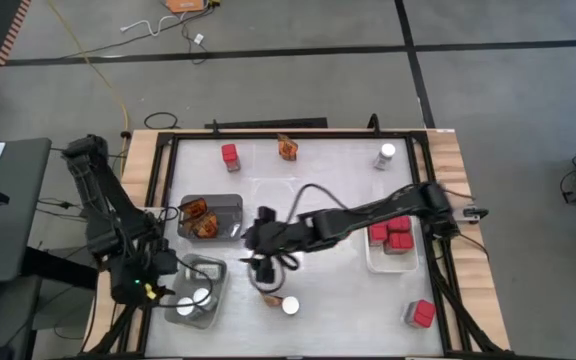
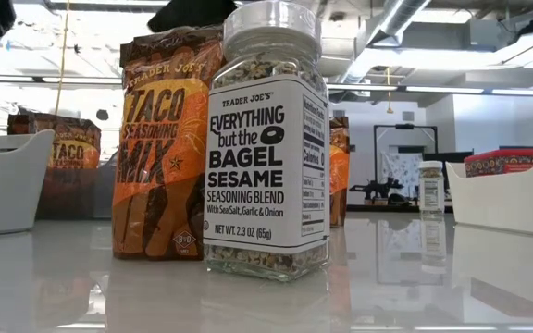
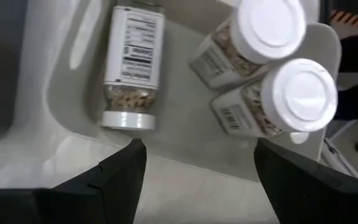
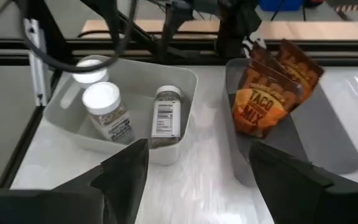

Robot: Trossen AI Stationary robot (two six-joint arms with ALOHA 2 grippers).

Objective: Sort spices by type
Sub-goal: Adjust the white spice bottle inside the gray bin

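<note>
Spices lie sorted and loose. Three white-lidded jars are in a white tray at the front left, one lying on its side and two upright. Orange packets stand in a grey tray. Red boxes fill a white tray on the right. A jar and a packet stand together near the front edge. My left gripper hangs open over the jar tray's edge. My right gripper is open above the table's middle, facing both left trays.
Along the far edge stand a red box, a packet and a jar. Another red box sits at the front right corner. A dark frame rims the table.
</note>
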